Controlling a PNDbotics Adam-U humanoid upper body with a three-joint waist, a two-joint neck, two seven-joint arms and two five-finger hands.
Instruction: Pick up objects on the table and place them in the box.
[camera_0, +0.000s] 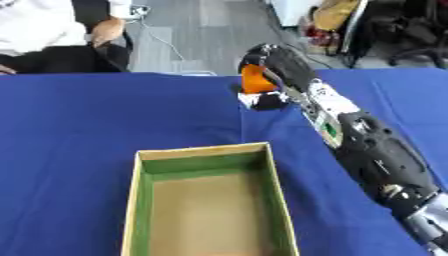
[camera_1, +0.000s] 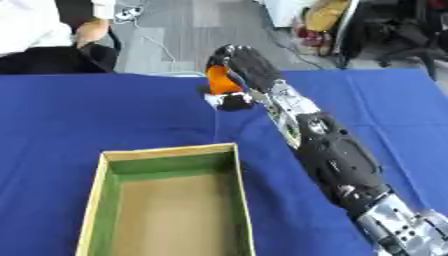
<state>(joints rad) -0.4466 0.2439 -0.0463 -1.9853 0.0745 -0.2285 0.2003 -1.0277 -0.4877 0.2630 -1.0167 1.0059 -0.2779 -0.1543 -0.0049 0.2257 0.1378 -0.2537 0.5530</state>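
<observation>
Right hand (camera_0: 271, 67) reaches to the far side of the blue-clothed bench (camera_0: 87, 120), fingers curled around an orange object (camera_0: 255, 80), evidently grasping it for transfer to the open, green-lined cardboard box (camera_0: 140, 200) nearer the robot, well apart.

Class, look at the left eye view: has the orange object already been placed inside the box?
No. The orange object sits at the table's far edge, within the right hand's curled fingers, while the box holds nothing.
</observation>
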